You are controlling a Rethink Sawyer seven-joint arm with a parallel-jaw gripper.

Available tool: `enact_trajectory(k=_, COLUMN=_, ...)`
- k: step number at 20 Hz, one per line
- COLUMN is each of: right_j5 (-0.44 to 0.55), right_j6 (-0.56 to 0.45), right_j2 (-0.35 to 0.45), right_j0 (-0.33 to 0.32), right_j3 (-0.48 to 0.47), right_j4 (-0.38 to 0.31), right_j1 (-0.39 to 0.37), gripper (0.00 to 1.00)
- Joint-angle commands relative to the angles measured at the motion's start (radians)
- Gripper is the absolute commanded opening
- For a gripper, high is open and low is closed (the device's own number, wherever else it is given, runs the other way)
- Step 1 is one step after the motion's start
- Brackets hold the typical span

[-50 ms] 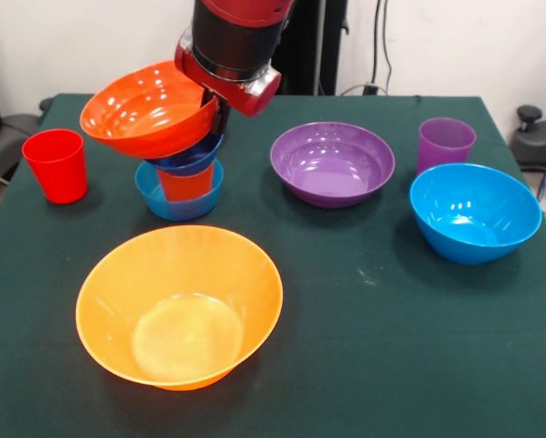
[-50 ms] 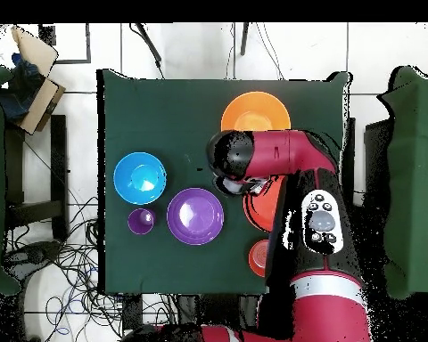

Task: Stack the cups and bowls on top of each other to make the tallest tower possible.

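My gripper is shut on the right rim of the red-orange bowl, which hangs tilted just above a small stack. That stack is a small light blue bowl holding an orange-red cup, with a dark blue bowl on top. The big yellow-orange bowl sits empty near the front. The purple bowl, purple cup, large light blue bowl and red cup stand apart on the cloth. In the overhead view the arm hides the gripper and most of the red-orange bowl.
The dark green cloth covers the table to its edges. Cables hang behind the table's far side. From above, the yellow-orange bowl, purple bowl, light blue bowl, purple cup and red cup are spread around the arm.
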Motion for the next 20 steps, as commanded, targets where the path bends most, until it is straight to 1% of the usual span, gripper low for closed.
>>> enact_trajectory(k=1, right_j5=0.038, right_j6=-0.103, right_j2=0.065, right_j0=-0.002, right_j3=0.077, right_j4=0.01, right_j1=0.005, gripper=0.0)
enact_trajectory(k=2, right_j5=0.029, right_j6=-0.101, right_j2=0.066, right_j0=-0.002, right_j3=0.083, right_j4=0.011, right_j1=0.005, gripper=0.0)
enact_trajectory(k=6, right_j5=-0.068, right_j6=-0.073, right_j2=0.068, right_j0=-0.005, right_j3=0.139, right_j4=0.017, right_j1=0.004, gripper=0.0)
enact_trajectory(k=7, right_j5=-0.1, right_j6=-0.066, right_j2=0.078, right_j0=-0.015, right_j3=0.162, right_j4=0.032, right_j1=0.007, gripper=0.0)
enact_trajectory(k=9, right_j5=-0.131, right_j6=-0.057, right_j2=0.09, right_j0=-0.026, right_j3=0.186, right_j4=0.05, right_j1=0.01, gripper=0.0)
enact_trajectory(k=11, right_j5=-0.144, right_j6=-0.052, right_j2=0.095, right_j0=-0.03, right_j3=0.202, right_j4=0.062, right_j1=0.009, gripper=0.0)
enact_trajectory(k=13, right_j5=-0.15, right_j6=-0.048, right_j2=0.092, right_j0=-0.027, right_j3=0.206, right_j4=0.058, right_j1=0.007, gripper=0.0)
enact_trajectory(k=20, right_j5=-0.184, right_j6=-0.041, right_j2=0.082, right_j0=-0.023, right_j3=0.215, right_j4=0.032, right_j1=0.009, gripper=0.0)
